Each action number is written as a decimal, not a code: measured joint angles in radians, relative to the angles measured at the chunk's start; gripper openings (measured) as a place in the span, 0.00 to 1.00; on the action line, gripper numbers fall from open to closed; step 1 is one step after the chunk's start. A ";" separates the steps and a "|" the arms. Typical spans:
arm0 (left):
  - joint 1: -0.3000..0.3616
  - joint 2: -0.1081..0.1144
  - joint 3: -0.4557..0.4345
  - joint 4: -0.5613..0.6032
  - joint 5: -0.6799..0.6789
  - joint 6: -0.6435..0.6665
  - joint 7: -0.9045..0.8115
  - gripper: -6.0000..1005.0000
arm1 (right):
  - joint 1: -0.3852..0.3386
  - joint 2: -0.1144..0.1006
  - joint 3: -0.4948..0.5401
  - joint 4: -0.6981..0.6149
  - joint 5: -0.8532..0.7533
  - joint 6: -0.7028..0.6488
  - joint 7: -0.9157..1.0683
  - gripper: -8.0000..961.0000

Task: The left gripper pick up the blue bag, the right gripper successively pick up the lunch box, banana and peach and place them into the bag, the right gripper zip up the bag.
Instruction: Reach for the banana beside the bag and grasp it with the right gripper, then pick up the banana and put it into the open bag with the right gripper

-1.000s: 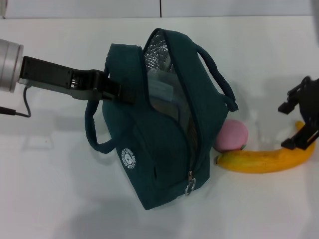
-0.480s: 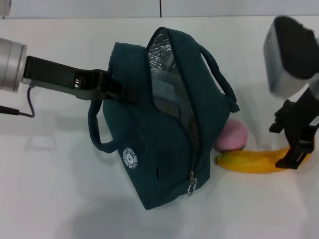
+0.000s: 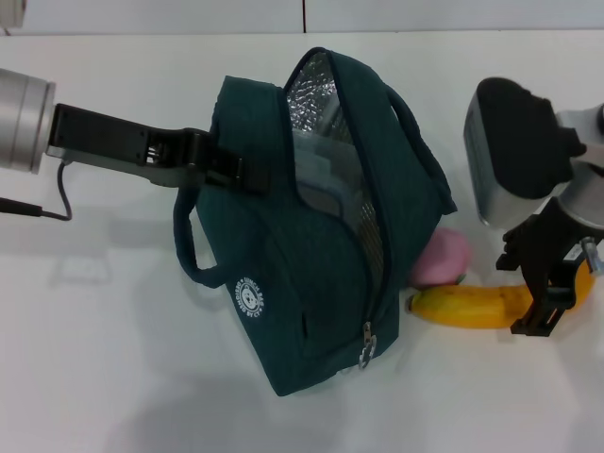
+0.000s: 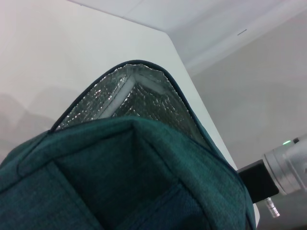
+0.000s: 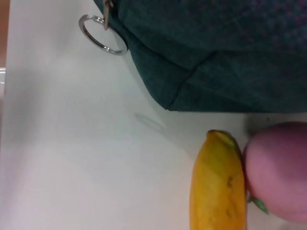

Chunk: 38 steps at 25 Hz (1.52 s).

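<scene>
Teal blue bag (image 3: 321,236) pinched open by left gripper (image 3: 231,173) | lunch box (image 3: 316,179) inside | right gripper (image 3: 550,283) spread over banana (image 3: 472,305) | I'd close next

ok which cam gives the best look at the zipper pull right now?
Right wrist view: the zipper pull fills the corner, its metal ring hanging above the table beside the blue bag. The head view shows it small at the bag's low front end. The left wrist view shows only fabric and foil lining, no pull.
</scene>
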 joint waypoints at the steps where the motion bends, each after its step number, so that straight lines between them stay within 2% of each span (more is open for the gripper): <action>1: 0.000 0.000 0.000 0.000 0.000 0.000 0.000 0.04 | -0.002 0.000 -0.010 0.001 0.001 0.006 0.002 0.81; 22: 0.002 -0.001 0.000 0.003 -0.001 0.003 0.000 0.05 | 0.004 0.000 -0.119 0.023 0.002 0.037 0.020 0.76; 28: 0.005 -0.001 0.000 0.004 -0.001 0.003 0.000 0.05 | 0.009 -0.003 -0.114 -0.010 0.002 0.003 0.023 0.60; 32: 0.007 -0.001 0.000 0.004 -0.001 0.005 0.000 0.05 | 0.009 -0.008 -0.084 -0.056 -0.015 -0.065 0.035 0.43; 38: 0.008 0.000 0.000 0.007 -0.012 0.007 0.000 0.05 | 0.010 -0.011 0.045 -0.118 -0.127 -0.197 0.037 0.43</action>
